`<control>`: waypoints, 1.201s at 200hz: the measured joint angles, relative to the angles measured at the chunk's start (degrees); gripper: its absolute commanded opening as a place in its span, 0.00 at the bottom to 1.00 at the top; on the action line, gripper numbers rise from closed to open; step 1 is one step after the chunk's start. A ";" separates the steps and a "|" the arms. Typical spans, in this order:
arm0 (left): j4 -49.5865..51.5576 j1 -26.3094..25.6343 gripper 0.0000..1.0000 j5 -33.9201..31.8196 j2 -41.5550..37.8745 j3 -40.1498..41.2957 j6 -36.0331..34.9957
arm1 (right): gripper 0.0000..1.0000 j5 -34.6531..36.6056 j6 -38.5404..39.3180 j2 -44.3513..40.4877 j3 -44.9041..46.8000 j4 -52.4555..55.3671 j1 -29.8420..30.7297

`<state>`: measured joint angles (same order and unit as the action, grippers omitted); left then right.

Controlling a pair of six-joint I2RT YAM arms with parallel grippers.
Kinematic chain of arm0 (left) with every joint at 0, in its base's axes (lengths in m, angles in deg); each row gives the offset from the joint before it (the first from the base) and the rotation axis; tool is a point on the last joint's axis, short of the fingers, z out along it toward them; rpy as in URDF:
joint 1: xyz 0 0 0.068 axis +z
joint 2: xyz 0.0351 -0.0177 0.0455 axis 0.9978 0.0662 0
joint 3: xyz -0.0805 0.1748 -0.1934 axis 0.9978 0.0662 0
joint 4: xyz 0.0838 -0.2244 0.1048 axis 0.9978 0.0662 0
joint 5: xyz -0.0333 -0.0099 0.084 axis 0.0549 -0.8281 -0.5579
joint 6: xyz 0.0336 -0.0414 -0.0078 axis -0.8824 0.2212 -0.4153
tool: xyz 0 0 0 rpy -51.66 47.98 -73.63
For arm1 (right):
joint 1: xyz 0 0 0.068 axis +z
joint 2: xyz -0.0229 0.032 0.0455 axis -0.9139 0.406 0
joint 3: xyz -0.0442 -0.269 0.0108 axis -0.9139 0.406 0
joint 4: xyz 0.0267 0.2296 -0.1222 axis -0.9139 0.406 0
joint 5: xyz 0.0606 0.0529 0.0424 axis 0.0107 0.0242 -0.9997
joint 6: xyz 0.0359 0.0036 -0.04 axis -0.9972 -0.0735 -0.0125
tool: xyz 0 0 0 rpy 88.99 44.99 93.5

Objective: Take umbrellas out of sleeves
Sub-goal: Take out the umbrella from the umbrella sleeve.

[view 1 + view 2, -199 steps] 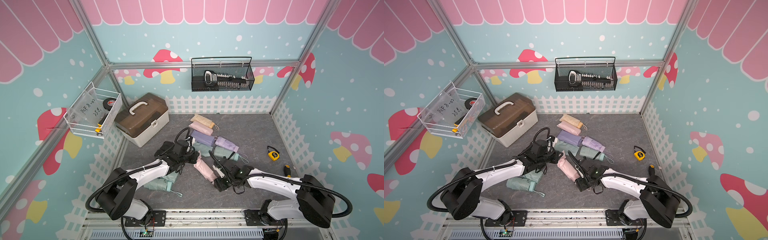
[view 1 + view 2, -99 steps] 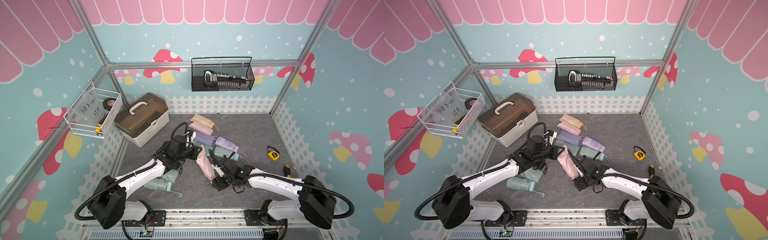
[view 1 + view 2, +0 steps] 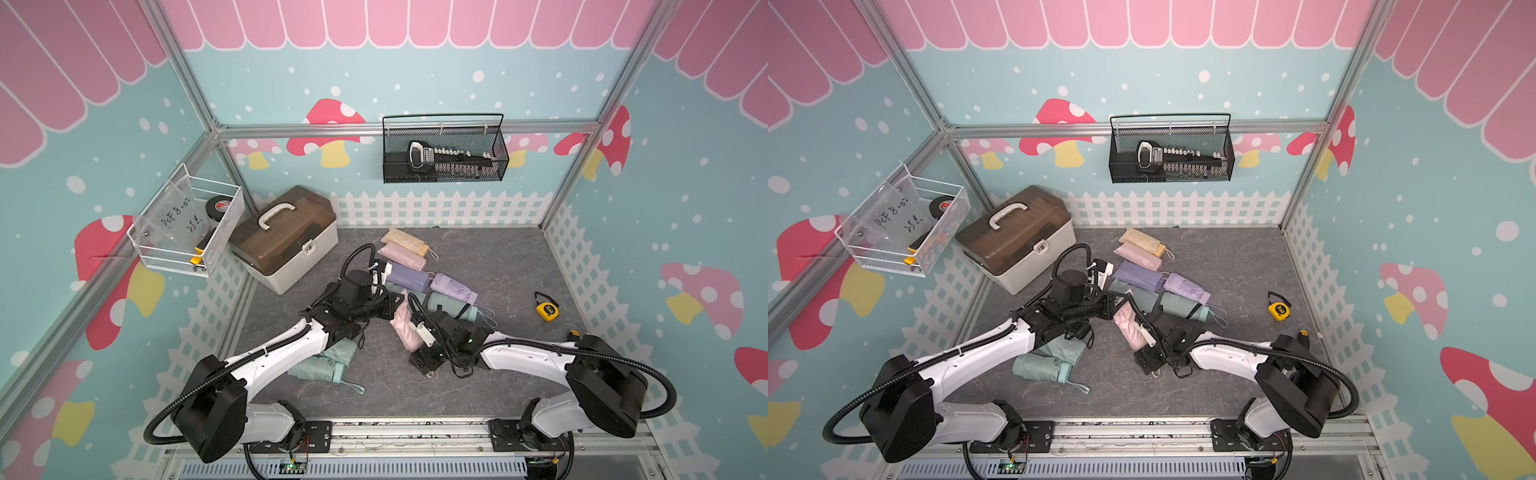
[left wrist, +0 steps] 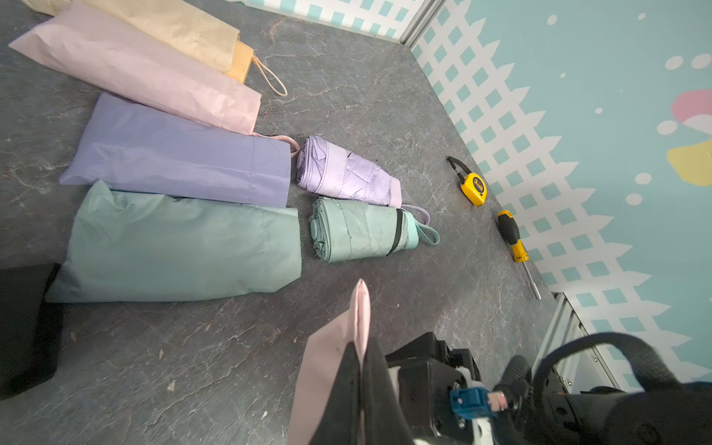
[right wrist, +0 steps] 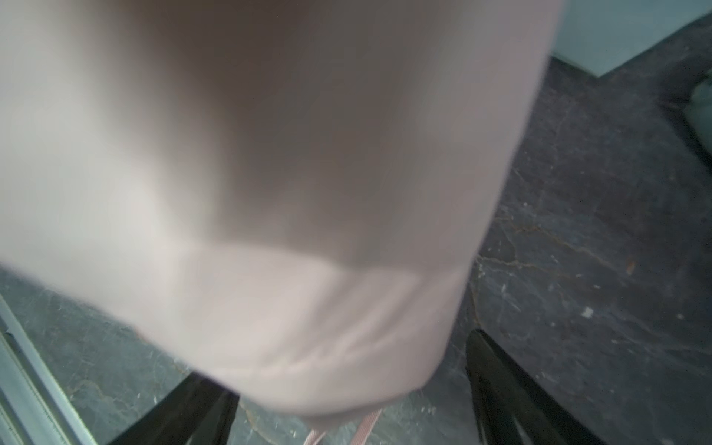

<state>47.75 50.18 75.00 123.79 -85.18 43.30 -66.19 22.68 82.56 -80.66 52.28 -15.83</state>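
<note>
Now: left gripper clamped tight on closed end of pink sleeve, holding it up, mouth end low. right gripper jaws wide, straddling mouth, gripping nothing. wrist loop pokes out, so umbrella likely inside.
Done: lilac umbrella, mint umbrella, second mint umbrella out.
Left: this one, plus cream sleeve and rear pink sleeve, which look full.
</note>
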 measured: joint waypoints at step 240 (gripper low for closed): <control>-7.58 -8.70 0.00 -23.37 10.97 6.34 -22.18 | 0.32 6.54 -4.85 -9.42 -2.19 24.44 0.15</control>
<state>40.16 41.48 51.64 134.76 -78.84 21.12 -59.65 17.83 73.14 -82.84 76.71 -15.68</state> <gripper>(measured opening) 0.048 0.316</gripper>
